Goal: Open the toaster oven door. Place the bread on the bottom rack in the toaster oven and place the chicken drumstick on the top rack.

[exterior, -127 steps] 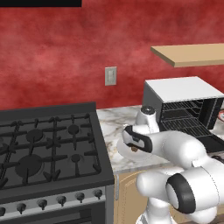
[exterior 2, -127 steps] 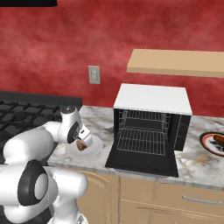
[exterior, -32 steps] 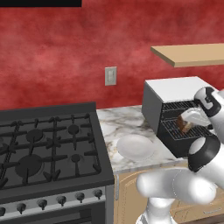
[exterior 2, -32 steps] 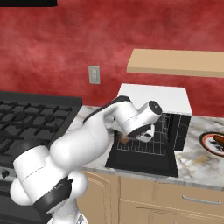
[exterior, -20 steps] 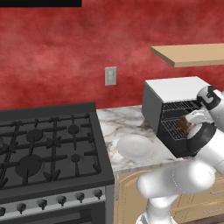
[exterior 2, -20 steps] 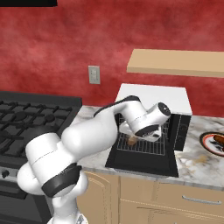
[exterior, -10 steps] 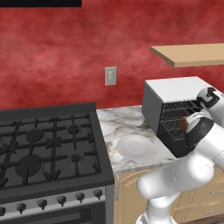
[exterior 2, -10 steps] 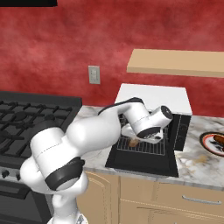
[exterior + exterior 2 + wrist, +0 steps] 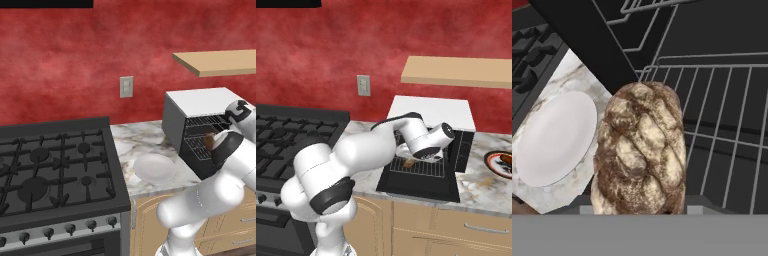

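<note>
Since the earlier frame the arm has swung from the plate side to the toaster oven mouth, carrying the bread with it; the plate (image 9: 155, 167) now lies bare.

Near first, hand view: one bread (image 9: 641, 150) loaf at centre bottom, oval, brown crust with pale floury cracks, long axis running up the frame. It sits over the wire rack (image 9: 727, 130), bars visible right and above it. The finger tips show on either side of the loaf, so the jaws are closed on it. One white round plate at left of that view on marble counter (image 9: 572, 70).

Right base view: gripper (image 9: 415, 159) at frame centre, just inside the oven opening, a brown bit of bread showing under the wrist. One toaster oven door (image 9: 418, 186), flat black panel, folded down open onto the counter, lower centre. One toaster oven (image 9: 431, 112), black box, white top, centre right. Wire racks visible inside, count unclear.

Farther: one second plate (image 9: 502, 164) with brownish food at right edge. One gas stove (image 9: 55, 170) at left of the left base view. One wall outlet (image 9: 126, 86), one wooden shelf (image 9: 456, 71) upper right.
</note>
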